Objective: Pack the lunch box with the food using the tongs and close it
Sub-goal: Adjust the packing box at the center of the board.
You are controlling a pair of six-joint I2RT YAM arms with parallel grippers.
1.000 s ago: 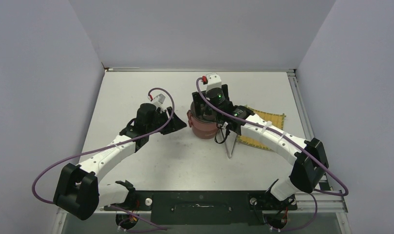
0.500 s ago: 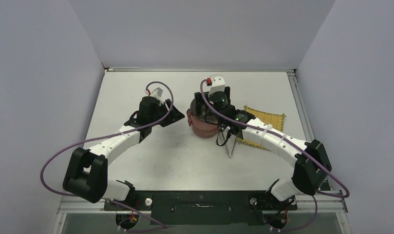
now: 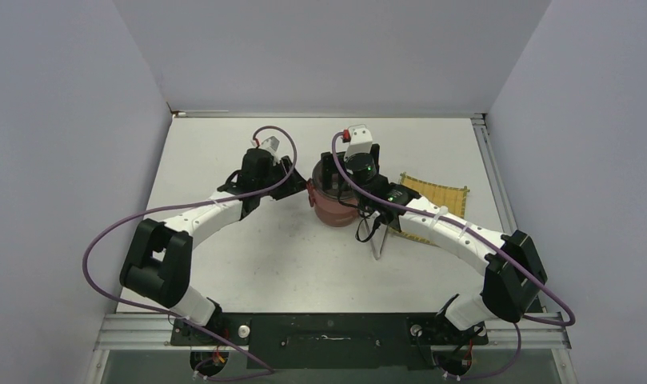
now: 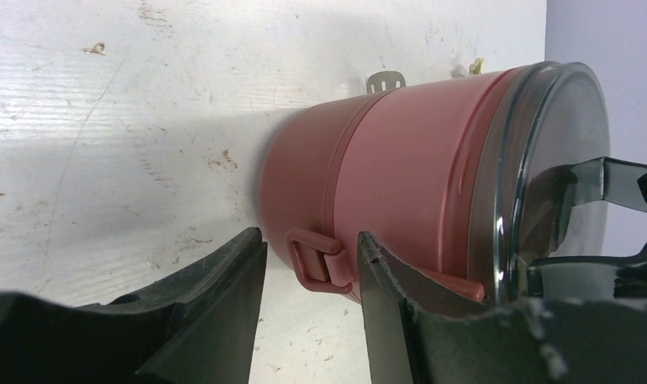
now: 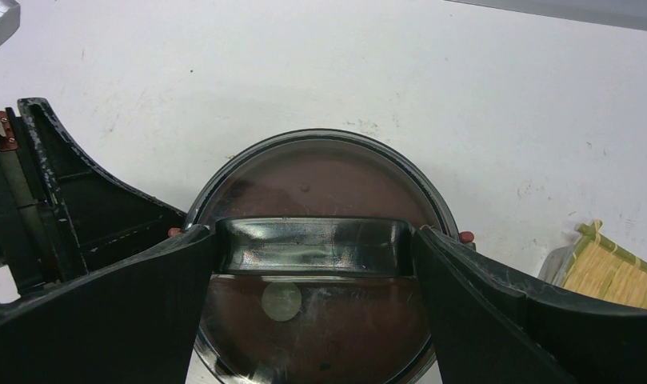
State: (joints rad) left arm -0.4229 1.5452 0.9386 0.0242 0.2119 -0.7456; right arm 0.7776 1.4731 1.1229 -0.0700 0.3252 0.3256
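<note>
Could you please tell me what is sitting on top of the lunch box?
The lunch box carries its dark lid with an arched handle, straddled by the right gripper. The lid is smoky but see-through.

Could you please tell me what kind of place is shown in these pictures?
Most likely a robotics lab test cell. The left arm and right arm are bolted to a mounting rail at the edge of a white table, plain walls enclose it, and a lunch box serves as a prop.
</note>
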